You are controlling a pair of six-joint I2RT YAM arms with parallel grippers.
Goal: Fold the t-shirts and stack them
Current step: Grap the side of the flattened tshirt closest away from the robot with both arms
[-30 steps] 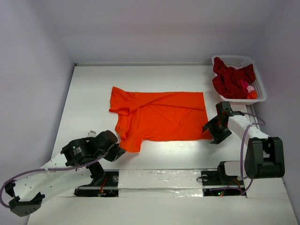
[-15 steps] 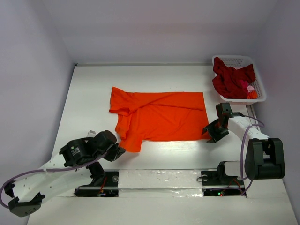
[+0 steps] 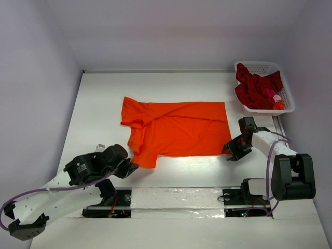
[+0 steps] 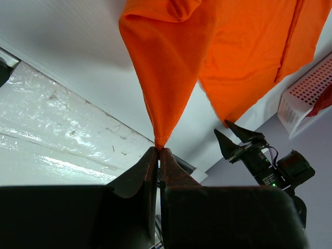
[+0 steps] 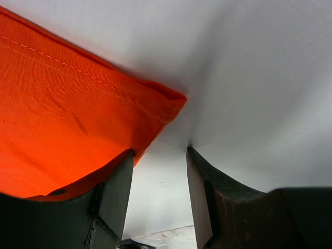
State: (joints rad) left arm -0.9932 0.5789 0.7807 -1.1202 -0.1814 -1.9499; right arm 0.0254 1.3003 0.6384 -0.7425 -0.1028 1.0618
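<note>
Fingers [image 4: 137,176] of the left gripper [image 4: 157,150] are pinched tight on a pointed tip of the orange shirt [image 3: 176,127], spread mid-table [image 3: 98,104], while the right gripper [image 5: 159,150] stands half open at its near right corner, one finger touching the hem, holding nothing

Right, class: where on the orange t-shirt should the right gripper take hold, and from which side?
Take the near right hem corner of the orange t-shirt, probably coming in low from the right. That corner lies flat on the table, sticks out toward the open right gripper, and sits opposite the end pinched by the left gripper.
</note>
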